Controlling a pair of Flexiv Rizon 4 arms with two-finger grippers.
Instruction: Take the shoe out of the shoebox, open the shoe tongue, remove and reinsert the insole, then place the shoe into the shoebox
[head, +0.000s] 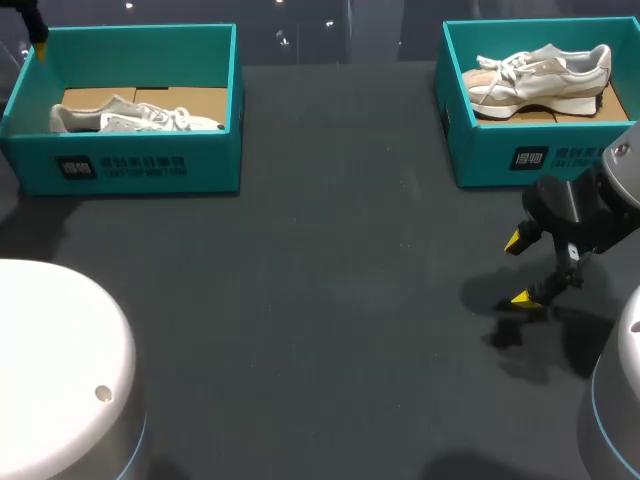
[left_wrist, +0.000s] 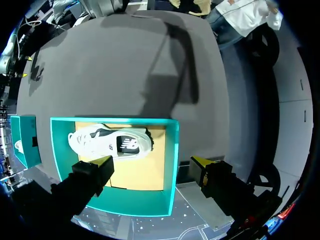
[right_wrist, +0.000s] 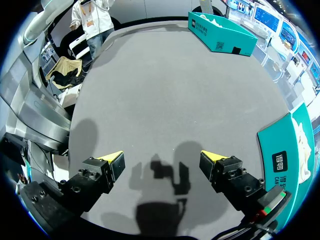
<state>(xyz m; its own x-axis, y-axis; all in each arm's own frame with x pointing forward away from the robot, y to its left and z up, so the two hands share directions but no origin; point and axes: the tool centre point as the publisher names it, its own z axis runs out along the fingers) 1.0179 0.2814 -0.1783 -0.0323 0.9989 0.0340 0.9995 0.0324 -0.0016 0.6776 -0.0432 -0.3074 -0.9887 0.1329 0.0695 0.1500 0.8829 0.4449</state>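
Two teal shoeboxes stand at the back of the dark table. In the left box (head: 150, 170) lies a white shoe (head: 135, 118). My left gripper (head: 37, 38) hangs above that box's far left corner. In its wrist view the gripper (left_wrist: 152, 162) is open over the box (left_wrist: 172, 150), with the shoe (left_wrist: 110, 141) upright below. The right box (head: 520, 155) holds a white and beige shoe (head: 540, 75). My right gripper (head: 520, 270) stands open over bare table in front of that box, nothing between its fingers (right_wrist: 161, 158).
The right box (right_wrist: 292, 150) sits close beside my right gripper, and the left box (right_wrist: 220, 32) lies far across the table. Cardboard lines both box floors. Two white arm bases (head: 50, 370) stand at the near corners.
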